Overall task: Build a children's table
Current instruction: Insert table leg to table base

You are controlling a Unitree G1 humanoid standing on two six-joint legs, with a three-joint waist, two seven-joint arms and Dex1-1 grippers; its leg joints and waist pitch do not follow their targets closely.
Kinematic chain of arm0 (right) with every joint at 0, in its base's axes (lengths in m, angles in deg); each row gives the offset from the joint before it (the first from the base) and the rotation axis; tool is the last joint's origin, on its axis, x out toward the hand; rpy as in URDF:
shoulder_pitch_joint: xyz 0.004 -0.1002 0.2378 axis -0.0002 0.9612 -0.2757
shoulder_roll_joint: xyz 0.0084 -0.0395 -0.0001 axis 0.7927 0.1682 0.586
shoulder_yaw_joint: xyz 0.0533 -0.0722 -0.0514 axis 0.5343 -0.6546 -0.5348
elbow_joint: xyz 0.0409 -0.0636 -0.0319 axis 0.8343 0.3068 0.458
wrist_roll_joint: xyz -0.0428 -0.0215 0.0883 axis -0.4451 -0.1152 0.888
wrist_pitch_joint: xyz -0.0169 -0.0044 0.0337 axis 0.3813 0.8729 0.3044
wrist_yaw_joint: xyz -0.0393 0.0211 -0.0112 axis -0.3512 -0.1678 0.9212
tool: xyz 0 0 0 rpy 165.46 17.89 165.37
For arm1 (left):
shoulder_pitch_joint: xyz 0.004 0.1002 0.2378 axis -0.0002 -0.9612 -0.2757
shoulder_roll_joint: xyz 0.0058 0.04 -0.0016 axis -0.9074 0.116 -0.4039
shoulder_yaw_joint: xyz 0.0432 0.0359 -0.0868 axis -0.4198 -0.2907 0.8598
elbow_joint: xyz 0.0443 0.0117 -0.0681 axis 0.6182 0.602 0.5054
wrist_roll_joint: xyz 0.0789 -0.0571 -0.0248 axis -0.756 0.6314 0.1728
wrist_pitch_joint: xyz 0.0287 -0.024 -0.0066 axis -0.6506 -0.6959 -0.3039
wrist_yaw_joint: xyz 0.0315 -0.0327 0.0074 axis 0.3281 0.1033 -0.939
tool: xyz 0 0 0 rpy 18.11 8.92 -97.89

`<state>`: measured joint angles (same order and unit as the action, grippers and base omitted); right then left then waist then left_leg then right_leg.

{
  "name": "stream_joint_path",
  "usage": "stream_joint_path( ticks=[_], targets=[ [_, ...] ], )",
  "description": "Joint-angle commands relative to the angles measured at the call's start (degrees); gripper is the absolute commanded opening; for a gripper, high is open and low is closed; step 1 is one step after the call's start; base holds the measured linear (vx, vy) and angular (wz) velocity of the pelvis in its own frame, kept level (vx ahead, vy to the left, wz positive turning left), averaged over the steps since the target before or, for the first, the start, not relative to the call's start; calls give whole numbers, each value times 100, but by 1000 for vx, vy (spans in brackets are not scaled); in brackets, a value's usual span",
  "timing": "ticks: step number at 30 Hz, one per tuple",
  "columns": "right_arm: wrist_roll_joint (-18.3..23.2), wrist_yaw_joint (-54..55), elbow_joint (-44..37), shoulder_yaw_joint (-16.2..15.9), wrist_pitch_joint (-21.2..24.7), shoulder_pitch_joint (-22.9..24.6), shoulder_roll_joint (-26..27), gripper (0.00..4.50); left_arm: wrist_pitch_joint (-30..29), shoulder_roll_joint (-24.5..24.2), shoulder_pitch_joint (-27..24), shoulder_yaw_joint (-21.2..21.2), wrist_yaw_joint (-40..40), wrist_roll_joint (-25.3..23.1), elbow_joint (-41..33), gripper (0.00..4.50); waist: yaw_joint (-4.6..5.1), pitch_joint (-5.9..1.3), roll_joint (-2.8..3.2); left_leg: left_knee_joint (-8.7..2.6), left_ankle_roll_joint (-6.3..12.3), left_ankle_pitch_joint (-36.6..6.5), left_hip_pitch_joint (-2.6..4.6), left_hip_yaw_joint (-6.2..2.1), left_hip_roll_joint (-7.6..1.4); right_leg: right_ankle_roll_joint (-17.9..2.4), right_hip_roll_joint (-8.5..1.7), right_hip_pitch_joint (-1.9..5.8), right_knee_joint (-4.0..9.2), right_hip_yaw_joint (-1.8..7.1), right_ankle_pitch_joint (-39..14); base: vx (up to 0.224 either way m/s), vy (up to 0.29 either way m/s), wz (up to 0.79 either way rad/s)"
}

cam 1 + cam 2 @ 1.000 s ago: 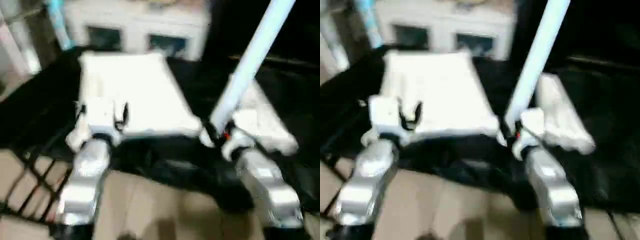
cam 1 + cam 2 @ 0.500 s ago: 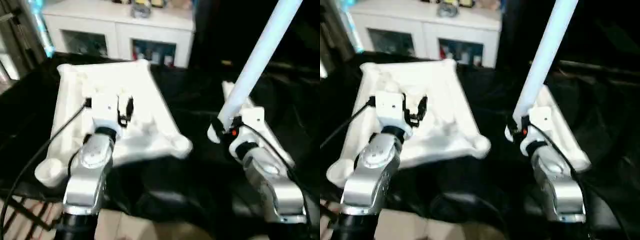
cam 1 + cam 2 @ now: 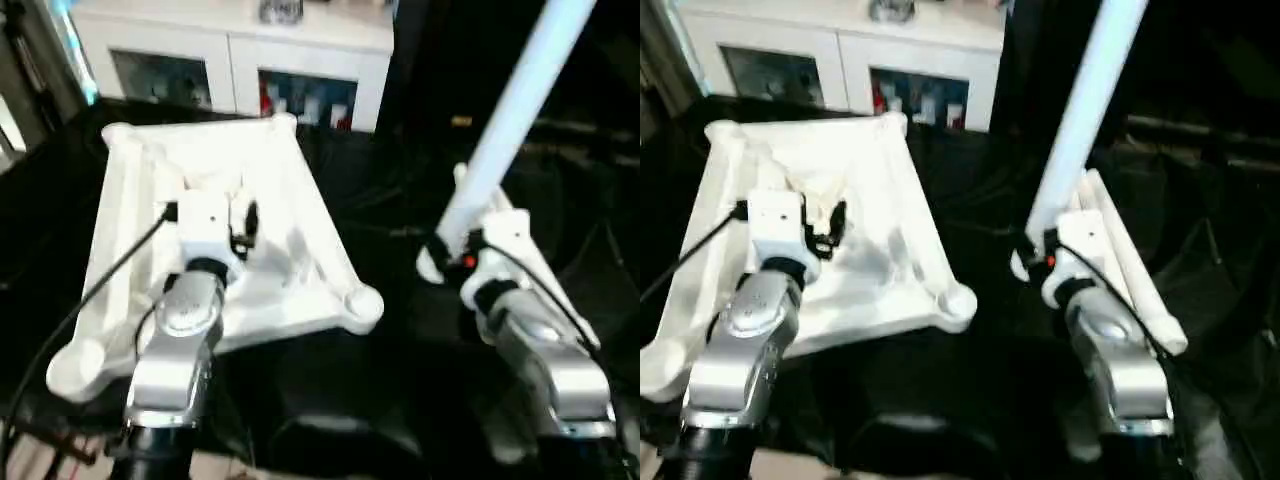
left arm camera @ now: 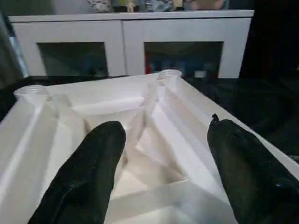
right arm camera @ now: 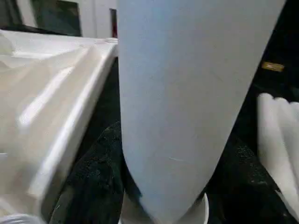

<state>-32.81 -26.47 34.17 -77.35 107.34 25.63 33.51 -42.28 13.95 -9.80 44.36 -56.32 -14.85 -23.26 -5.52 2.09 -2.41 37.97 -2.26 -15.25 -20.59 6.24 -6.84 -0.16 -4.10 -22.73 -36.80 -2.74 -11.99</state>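
The white tabletop [image 3: 290, 250] lies ribbed side up on the black-draped work table, with round sockets at its corners [image 3: 362, 303]. My left gripper [image 4: 161, 140] hovers open above the ribs in the tabletop's middle, nothing between its black fingers [image 4: 100, 154]. To the right of the tabletop, my right gripper [image 3: 447, 255] is shut on the narrow end of a white tapered leg [image 3: 510, 110], which rises steeply up and to the right. More white legs [image 3: 1130, 275] lie on the cloth beside that gripper.
A white cabinet [image 3: 230, 60] with glass doors stands behind the work table. The black cloth [image 3: 330, 400] covers the table's near part. A cable [image 3: 90, 300] runs along my left forearm across the tabletop's left side.
The head camera has tilted, so the whole scene sits differently in the picture. My left gripper stays open over the tabletop and my right one keeps hold of the leg.
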Motion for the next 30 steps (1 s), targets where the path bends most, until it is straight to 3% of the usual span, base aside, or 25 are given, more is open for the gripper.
stream_joint_path(
  ticks=[1,3,4,5,9,11,12,13,14,15,16,17,18,19,20,21,22,23,24,25,26,27,28,29,30],
  targets=[
    [1,-16,-120,18,72,-106,-19,191,-17,16,140,25,4,-18,124,331,15,-205,63,-616,178,-767,65,-107,-506,-1286,-448,309,460,273,-730,-68,-9,7],
    [42,-41,-126,69,98,-131,-36,191,-25,-37,162,-33,72,-25,172,331,27,-134,60,-683,-82,-1584,126,-47,-506,-971,-451,244,572,282,-1896,-69,-5,8],
    [53,-53,-123,81,103,-131,-44,191,-15,-62,163,-62,93,-46,183,331,25,-139,64,-686,-129,-1627,126,-43,-504,-893,-457,243,581,285,-2046,-60,-8,8],
    [60,-61,-121,90,106,-131,-50,191,-7,-80,164,-83,108,-60,191,331,21,-159,100,-695,-171,-1526,117,-39,-500,-802,-465,242,592,299,-2000,0,0,0],
    [1,-143,-15,63,97,-159,-196,191,-62,-130,224,-107,97,-120,236,331,19,-182,90,-708,-154,-1056,30,-55,-521,-757,-440,282,535,280,-1553,0,0,0],
    [-48,-125,20,11,67,-174,-171,191,-76,-119,245,-37,58,-111,242,331,96,-201,140,-747,-277,-1155,78,-147,-643,-843,-262,255,508,153,-1101,0,0,0],
    [-40,-110,17,8,85,-181,-149,191,-73,-118,248,-23,51,-110,245,331,163,-243,236,-868,-128,-1180,210,-313,-887,-1088,-153,206,402,6,-659,0,0,0],
    [-31,-104,14,10,99,-184,-138,191,-72,-118,249,-18,47,-109,249,331,215,-255,284,-959,64,-1062,207,-433,-1086,-1134,-149,200,296,-72,-475,29,-66,4],
    [6,-42,2,21,191,-200,-67,191,-76,-97,242,-1,21,-85,253,331,274,-330,331,-1052,564,-546,293,-624,-1405,-1171,-152,108,45,-175,-238,25,-118,3],
    [20,-32,-2,24,207,-204,-47,191,-83,-91,240,4,12,-75,252,331,288,-334,356,-1081,1038,-147,298,-636,-1548,-1244,-180,-9,-117,-224,-246,25,-118,3],
    [29,-32,-5,25,209,-207,-36,191,-91,-88,240,7,8,-70,250,331,309,-338,313,-1062,1285,-42,281,-606,-1544,-1295,-212,-31,-168,-199,-207,33,-174,4],
    [45,-40,-38,14,224,-208,-23,191,-91,-89,249,7,13,-65,259,331,280,-351,260,-983,1702,-16,217,-460,-1393,-1705,-311,-14,-93,-149,-28,32,-222,3],
    [55,-44,-60,9,238,-207,-19,191,-91,-88,256,5,15,-64,270,331,250,-400,75,-617,1911,-69,65,-167,-867,-2545,-357,88,259,-83,332,32,-222,3],
    [83,-54,-106,8,268,-199,-12,191,-70,-75,269,2,6,-63,288,331,199,-428,-105,6,1749,-357,-119,190,-131,-2854,-223,206,600,-28,366,18,-212,4],
    [91,-55,-112,13,275,-198,-12,191,-73,-39,269,29,15,-7,287,331,43,-477,-193,887,1214,-878,-356,393,194,-2883,-424,392,799,-10,-331,-2,-203,-2],
    [100,-56,-118,18,284,-198,-12,191,-76,1,270,59,26,56,287,331,5,-381,-174,937,841,-717,-557,333,189,-2185,-486,429,766,-5,-550,-2,-203,-2],
    [158,-71,-144,56,325,-185,6,191,-121,-10,262,48,-1,2,241,331,-12,-371,-117,845,735,-608,-553,284,175,-1707,-570,476,785,-5,-671,-15,-201,-5],
    [185,-83,-151,70,336,-183,16,191,-159,-10,259,61,2,7,222,331,-78,-345,-4,495,828,-423,-483,215,148,-397,-551,515,932,17,-932,-36,-168,3],
    [225,-98,-158,90,358,-187,34,191,-275,-9,257,101,-13,18,198,331,-97,-342,96,208,987,-257,-415,136,9,186,-549,532,1008,5,-1055,-36,-168,3],
    [239,-91,-155,99,376,-201,63,191,-355,-14,236,191,-13,73,165,331,-128,-429,315,-240,1412,348,-257,-273,-634,1197,-372,519,914,-268,-672,-23,-175,-8],
    [206,-75,-126,82,359,-231,74,191,-352,4,215,267,48,194,127,331,34,-533,365,-495,2464,1049,160,-991,-1925,1127,-552,6,-253,-73,-404,-8,-153,-10],
    [199,-74,-120,78,353,-236,75,191,-353,9,210,279,62,220,118,331,82,-456,237,-222,2505,2119,380,-662,-1378,332,-585,-535,-399,301,55,-8,-153,-10],
    [186,-81,-103,60,347,-253,76,191,-365,24,198,305,102,291,89,331,66,-412,153,-128,2275,2113,233,-463,-1004,48,-595,-494,-240,427,451,-36,-127,15],
    [144,-137,-50,-38,334,-306,66,191,-349,7,187,291,122,270,30,331,-28,-268,-52,-125,1584,876,-172,-89,-306,5,-505,-108,259,498,131,-113,-139,15],
    [147,-152,-43,-55,338,-315,71,191,-350,7,188,288,122,263,21,331,-158,-190,-84,-174,1497,164,-499,-278,-141,183,-968,323,431,299,-896,-113,-139,15]
  ],
)
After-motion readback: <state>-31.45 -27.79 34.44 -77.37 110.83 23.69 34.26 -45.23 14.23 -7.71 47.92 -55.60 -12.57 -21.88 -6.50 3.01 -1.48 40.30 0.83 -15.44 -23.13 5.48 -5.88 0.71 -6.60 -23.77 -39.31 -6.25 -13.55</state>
